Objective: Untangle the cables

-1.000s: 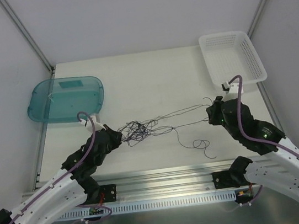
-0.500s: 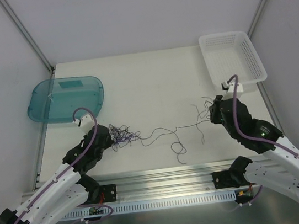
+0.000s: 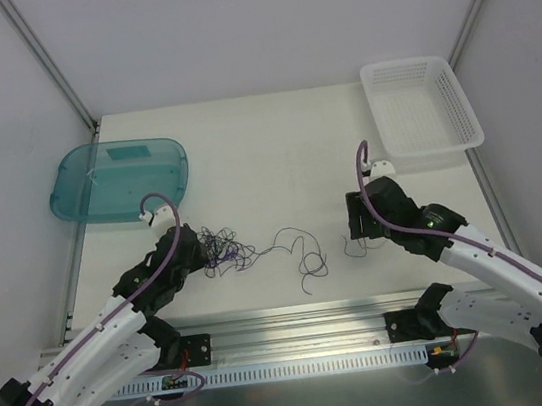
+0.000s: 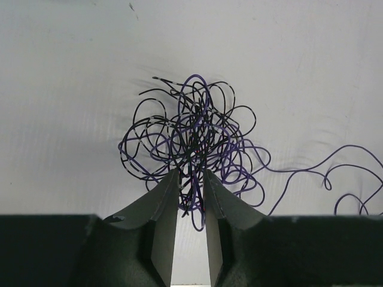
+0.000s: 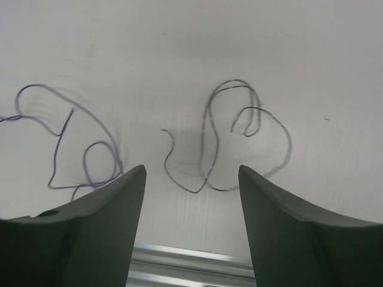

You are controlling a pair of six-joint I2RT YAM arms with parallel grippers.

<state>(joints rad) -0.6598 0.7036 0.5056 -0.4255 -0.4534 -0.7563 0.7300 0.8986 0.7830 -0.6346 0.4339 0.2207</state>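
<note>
The cables (image 3: 225,250) lie mostly as one curly dark and purple tangle (image 4: 191,128) on the white table, left of centre. My left gripper (image 3: 204,253) is at the tangle's left edge. In the left wrist view its jaws (image 4: 190,173) stand a narrow gap apart, and several strands hang loosely in that gap. One slack strand (image 3: 303,254) trails right from the tangle. My right gripper (image 3: 356,233) hovers wide open (image 5: 191,168) with nothing between its fingers. A separate dark cable (image 5: 204,137) lies loose on the table just ahead of it, and a purple strand (image 5: 90,119) lies to its left.
A teal tray (image 3: 118,179) sits at the back left. A white mesh basket (image 3: 422,106) stands at the back right. A metal rail (image 3: 297,315) runs along the near table edge between the arm bases.
The right gripper opened, let go of its strand and moved left. The stretched cables fell slack onto the table. The left gripper's jaws parted slightly around the tangle.
</note>
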